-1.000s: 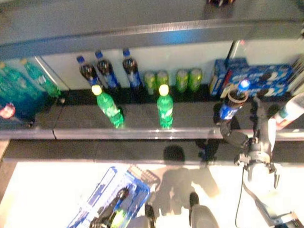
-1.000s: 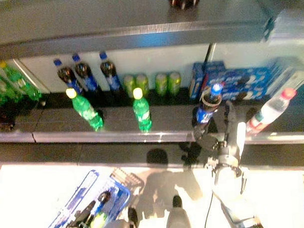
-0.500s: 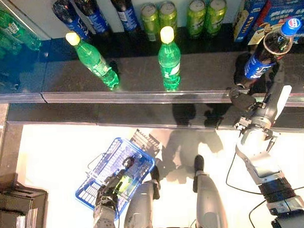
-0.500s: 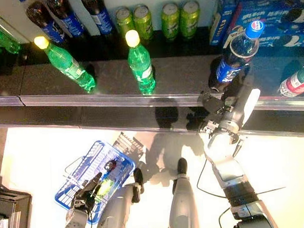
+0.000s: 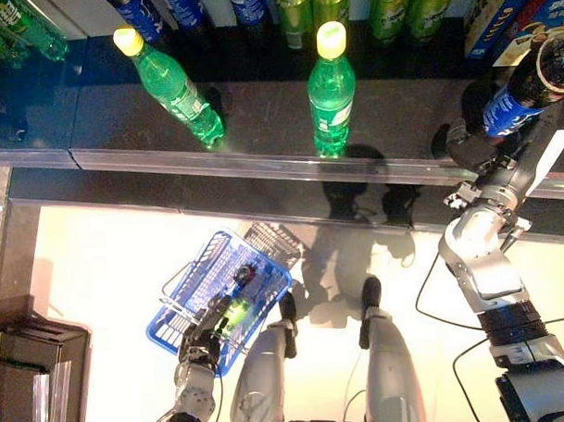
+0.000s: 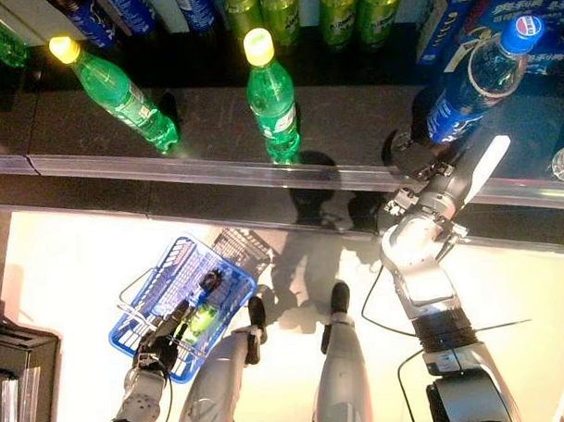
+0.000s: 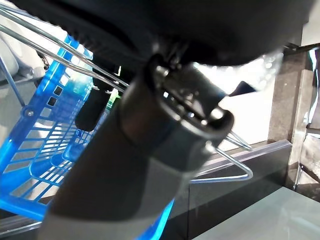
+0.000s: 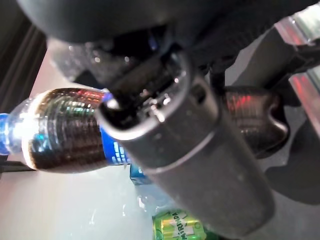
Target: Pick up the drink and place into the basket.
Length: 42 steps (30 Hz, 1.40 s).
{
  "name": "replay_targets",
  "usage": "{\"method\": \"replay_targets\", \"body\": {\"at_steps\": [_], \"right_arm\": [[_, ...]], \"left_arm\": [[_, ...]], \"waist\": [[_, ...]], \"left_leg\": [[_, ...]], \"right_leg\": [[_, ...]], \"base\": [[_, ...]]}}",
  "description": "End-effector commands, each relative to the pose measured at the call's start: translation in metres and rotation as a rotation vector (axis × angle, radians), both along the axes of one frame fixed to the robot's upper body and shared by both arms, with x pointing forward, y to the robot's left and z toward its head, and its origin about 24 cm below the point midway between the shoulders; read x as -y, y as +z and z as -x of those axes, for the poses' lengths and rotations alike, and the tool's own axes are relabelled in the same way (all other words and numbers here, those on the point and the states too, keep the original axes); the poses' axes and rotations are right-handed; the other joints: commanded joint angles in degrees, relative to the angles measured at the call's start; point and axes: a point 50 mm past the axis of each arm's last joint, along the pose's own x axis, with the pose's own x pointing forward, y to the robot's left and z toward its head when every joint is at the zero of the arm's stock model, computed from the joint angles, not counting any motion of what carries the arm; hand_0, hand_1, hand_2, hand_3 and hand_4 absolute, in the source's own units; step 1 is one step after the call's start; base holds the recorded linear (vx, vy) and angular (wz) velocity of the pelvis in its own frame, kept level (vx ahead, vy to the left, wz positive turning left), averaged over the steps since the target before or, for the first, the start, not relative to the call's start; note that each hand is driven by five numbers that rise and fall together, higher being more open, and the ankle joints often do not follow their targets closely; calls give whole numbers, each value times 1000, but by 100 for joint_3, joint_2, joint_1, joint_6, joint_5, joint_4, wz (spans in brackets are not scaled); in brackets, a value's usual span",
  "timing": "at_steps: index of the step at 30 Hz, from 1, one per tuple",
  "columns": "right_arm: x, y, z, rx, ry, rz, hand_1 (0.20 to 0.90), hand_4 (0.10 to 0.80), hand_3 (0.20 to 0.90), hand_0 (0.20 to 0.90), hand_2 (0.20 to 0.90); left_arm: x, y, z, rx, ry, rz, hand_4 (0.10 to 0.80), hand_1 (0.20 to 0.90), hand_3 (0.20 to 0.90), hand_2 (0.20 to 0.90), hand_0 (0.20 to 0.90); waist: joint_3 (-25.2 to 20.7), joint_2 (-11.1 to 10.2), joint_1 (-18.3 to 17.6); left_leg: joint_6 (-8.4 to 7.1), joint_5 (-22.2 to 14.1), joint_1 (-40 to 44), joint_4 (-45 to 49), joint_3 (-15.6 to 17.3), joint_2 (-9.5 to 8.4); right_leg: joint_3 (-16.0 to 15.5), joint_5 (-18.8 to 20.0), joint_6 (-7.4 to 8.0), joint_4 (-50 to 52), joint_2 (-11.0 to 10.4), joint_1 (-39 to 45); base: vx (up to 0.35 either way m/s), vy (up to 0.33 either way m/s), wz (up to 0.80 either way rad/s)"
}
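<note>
1. Cola bottle [image 6: 475, 87], blue cap: stands upright on the dark shelf [image 6: 354, 139], right end.
2. Right hand [image 6: 445, 189]: fingers wide open around the bottle's lower part.
3. Left hand [image 6: 160, 342]: closed on the wire handle of the blue basket [image 6: 162, 287], low over the floor.
4. Two green bottles [image 6: 271, 94]: on the shelf, well apart.

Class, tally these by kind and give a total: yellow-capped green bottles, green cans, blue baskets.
yellow-capped green bottles: 2
green cans: 4
blue baskets: 1
Total: 7
</note>
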Motion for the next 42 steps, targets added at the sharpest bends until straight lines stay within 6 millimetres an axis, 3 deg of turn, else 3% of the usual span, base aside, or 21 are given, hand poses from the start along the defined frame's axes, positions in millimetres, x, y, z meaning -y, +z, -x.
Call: {"method": "replay_targets", "body": {"at_steps": [1,13,14,16,17,19,20,21,23,24,42], "right_arm": [[3,69,8,296,-20,-6,900,800,900,900,900],[16,95,-2,314,-9,-66,900,800,900,900,900],[17,97,-3,314,-4,-75,851,742,842,851,851],[19,100,-4,310,-1,-85,865,759,859,865,865],[22,102,-5,307,-1,-94,900,800,900,900,900],[26,105,-7,304,0,-108,900,800,900,900,900],[27,106,-8,305,3,-115,858,751,851,858,858],[32,110,-10,310,-2,-127,648,506,606,648,648],[34,111,-11,312,-2,-133,533,372,472,533,533],[36,114,-11,317,-7,-134,300,100,200,300,300],[42,128,-2,384,-9,-87,300,100,200,300,300]], "left_arm": [[-7,17,4,164,-10,-17,100,300,200,300,300],[-3,19,0,181,-49,8,100,300,200,300,300],[-3,19,0,181,-52,10,100,300,200,300,300],[-2,19,-1,180,-54,14,100,300,200,300,300],[-2,19,-1,180,-56,18,100,300,200,300,300],[-2,20,-2,182,-59,20,100,300,200,300,300],[-2,20,-2,183,-60,21,100,300,200,300,300],[-3,21,-3,180,-65,21,100,300,200,300,300],[-3,21,-3,178,-67,21,100,300,200,300,300],[-4,21,-3,174,-68,22,100,300,200,300,300],[-8,18,2,166,-61,47,100,300,200,300,300]], "waist": [[-107,29,-6],[-107,194,67],[-107,209,71],[-107,236,78],[-107,255,83],[-107,276,99],[-107,285,109],[-107,312,134],[-107,319,143],[-107,330,157],[-107,350,151]], "left_leg": [[-44,368,-419,815,-480,87],[-52,532,-507,855,-457,33],[-56,551,-511,863,-457,31],[-63,579,-508,869,-459,28],[-62,584,-511,880,-457,26],[-56,573,-522,899,-454,14],[-54,578,-529,902,-456,11],[-58,590,-528,902,-468,-6],[-59,591,-534,911,-475,-12],[-58,597,-532,908,-480,-24],[-11,583,-459,1001,-465,-93]], "right_leg": [[-250,-410,-231,302,-82,291],[-240,-466,-311,457,-93,121],[-241,-470,-316,470,-99,113],[-243,-481,-325,488,-110,111],[-237,-489,-327,519,-126,92],[-235,-500,-328,556,-147,71],[-239,-503,-330,564,-153,66],[-250,-513,-330,587,-163,58],[-255,-516,-331,607,-166,45],[-263,-523,-333,622,-171,39],[-250,-577,-377,797,-197,66]], "base": [[0,0,0],[0,0,0],[0,0,0],[0,0,0],[0,0,0],[0,0,0],[0,0,0],[0,0,0],[6,1,2],[0,0,0],[0,18,2]]}}
